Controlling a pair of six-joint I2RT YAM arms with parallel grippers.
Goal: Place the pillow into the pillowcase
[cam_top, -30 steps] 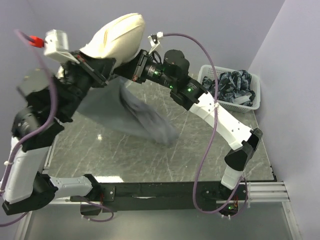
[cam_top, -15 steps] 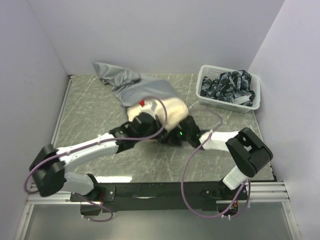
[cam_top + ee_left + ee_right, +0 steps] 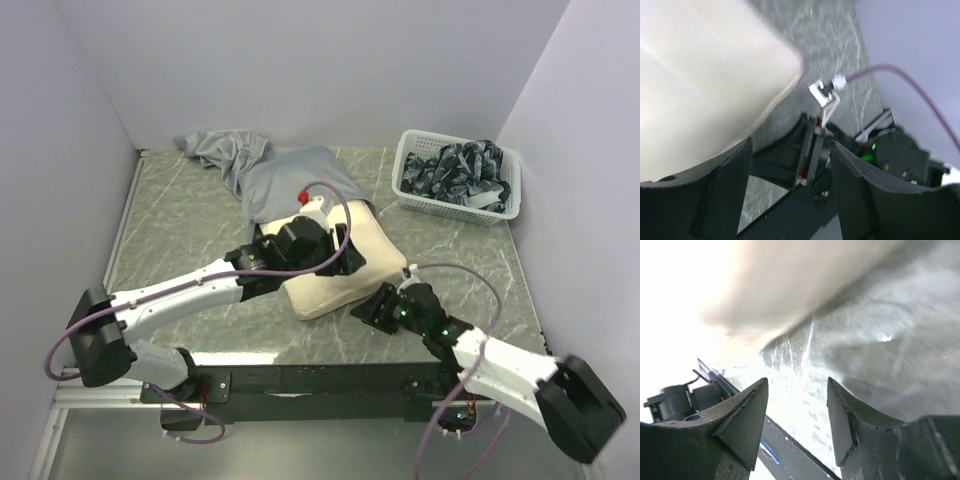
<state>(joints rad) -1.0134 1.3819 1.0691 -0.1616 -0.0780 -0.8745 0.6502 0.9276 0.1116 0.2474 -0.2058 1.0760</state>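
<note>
Pillow (image 3: 345,275) mid-desk, far end meeting the grey pillowcase (image 3: 285,180), near half bare.
Left fingers (image 3: 347,262) apart over the pillow top, right fingers (image 3: 368,312) apart just beside its near corner, neither holding anything (can't tell how deep the pillow sits). Best move, I'd say: pinch the case hem only, one side each, and draw it evenly toward the near desk (image 3: 180,230) edge.

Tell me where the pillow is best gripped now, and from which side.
The pillow lies flat, its far end at the pillowcase, so the near edge is free. Probably pinch that edge, coming low from the near side with the open right end effector beside it.
</note>
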